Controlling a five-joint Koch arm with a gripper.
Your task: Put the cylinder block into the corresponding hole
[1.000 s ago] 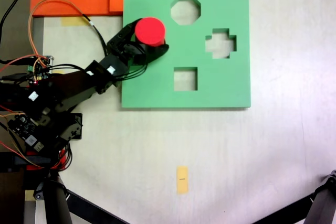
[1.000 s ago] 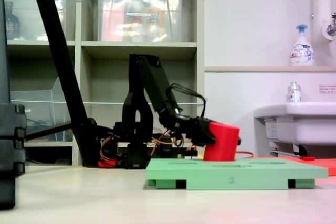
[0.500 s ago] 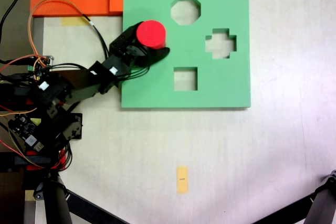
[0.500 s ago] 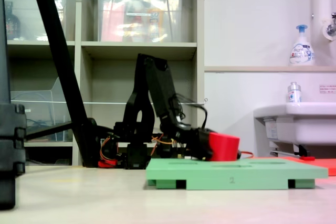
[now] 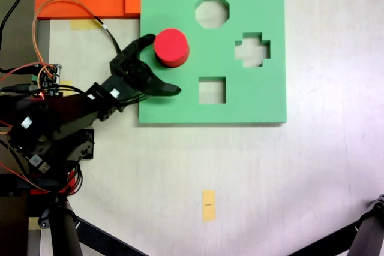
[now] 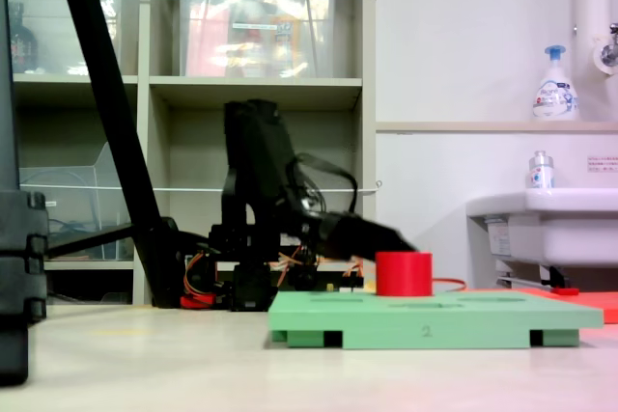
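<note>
Green foam board [image 5: 252, 97] lies on pale floor [image 5: 270, 178].

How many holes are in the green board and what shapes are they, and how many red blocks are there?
Going by the first exterior view:
Octagon hole: 1
Cross hole: 1
Square hole: 1
Holes filled by a block: 1, under the red cylinder block, so its shape is hidden
Red blocks: 1
Total: 4 holes in the green board, 1 block
</note>
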